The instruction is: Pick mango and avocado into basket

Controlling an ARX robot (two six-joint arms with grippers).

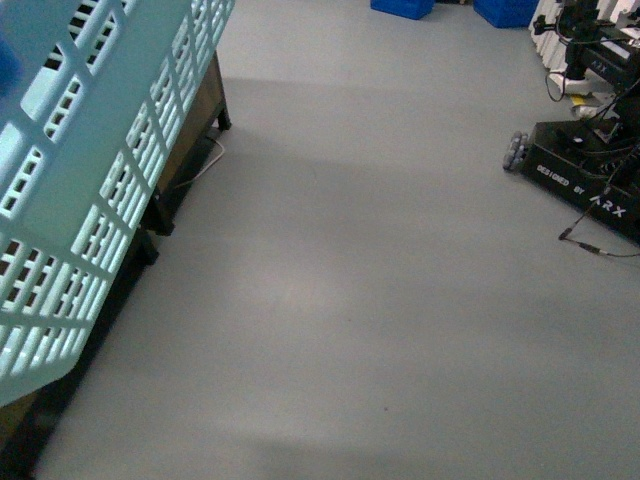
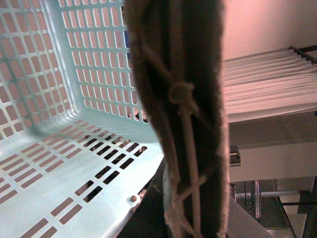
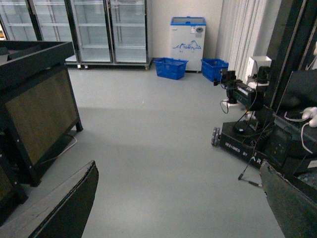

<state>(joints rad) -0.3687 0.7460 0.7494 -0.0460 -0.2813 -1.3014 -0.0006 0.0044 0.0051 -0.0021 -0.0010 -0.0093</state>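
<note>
The light teal basket (image 1: 90,170) hangs tilted at the left of the front view, its lattice wall filling that side. In the left wrist view I see its slotted inside (image 2: 64,124), with no fruit showing in the part in view. My left gripper (image 2: 183,218) is shut on the basket's brown handles (image 2: 173,74), which are tied with white cord. My right gripper (image 3: 178,218) is open and empty over bare grey floor; its fingertips (image 3: 69,208) show at both lower sides. The mango and the avocado are out of view.
A dark wooden stand (image 1: 195,120) is behind the basket; it also shows in the right wrist view (image 3: 39,114). Another black ARX robot base (image 1: 590,170) with cables stands at the right. Blue crates (image 3: 171,67) and glass-door fridges (image 3: 94,29) line the far wall.
</note>
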